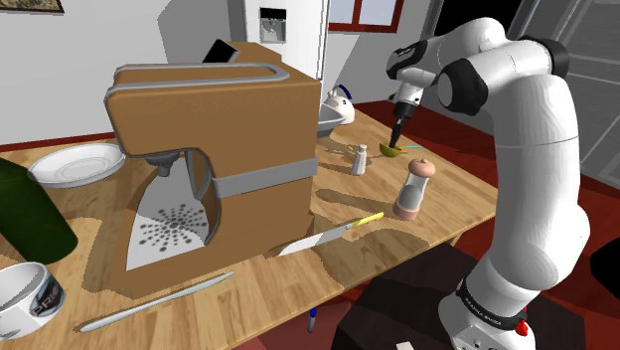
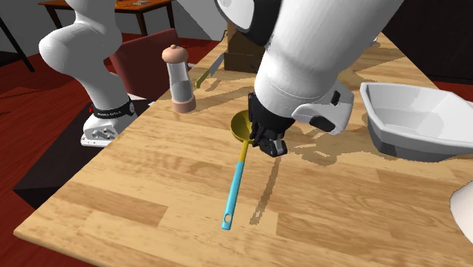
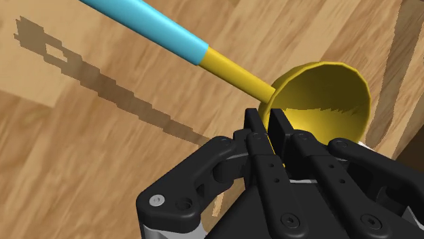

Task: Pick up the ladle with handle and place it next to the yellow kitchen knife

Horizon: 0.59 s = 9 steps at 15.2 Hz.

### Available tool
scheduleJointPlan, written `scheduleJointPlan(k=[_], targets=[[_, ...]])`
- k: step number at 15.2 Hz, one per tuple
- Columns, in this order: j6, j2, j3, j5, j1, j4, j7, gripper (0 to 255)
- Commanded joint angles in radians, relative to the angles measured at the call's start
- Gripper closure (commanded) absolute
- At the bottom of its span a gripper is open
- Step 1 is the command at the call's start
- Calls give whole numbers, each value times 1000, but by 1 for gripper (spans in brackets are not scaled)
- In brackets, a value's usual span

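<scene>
The claw (image 3: pixel 266 123) pinches the yellow bowl rim of the blue-handled ladle (image 3: pixel 319 88) over the wooden table (image 3: pixel 81 163).

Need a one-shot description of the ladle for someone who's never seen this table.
On the light wooden table, find the tall pepper mill with a tan cap. Beside it lies the ladle with a yellow bowl, the black pincer closed on its rim. Its light-blue handle sets it apart; the nearby flat silver knife has a yellow handle.
</scene>
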Motion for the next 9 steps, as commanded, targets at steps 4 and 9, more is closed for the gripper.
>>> scheduleJointPlan(k=[4,9], targets=[[-53,-19,-7,-12,-4,41,17,255],[-109,-33,-11,-20,-10,90,35,255]])
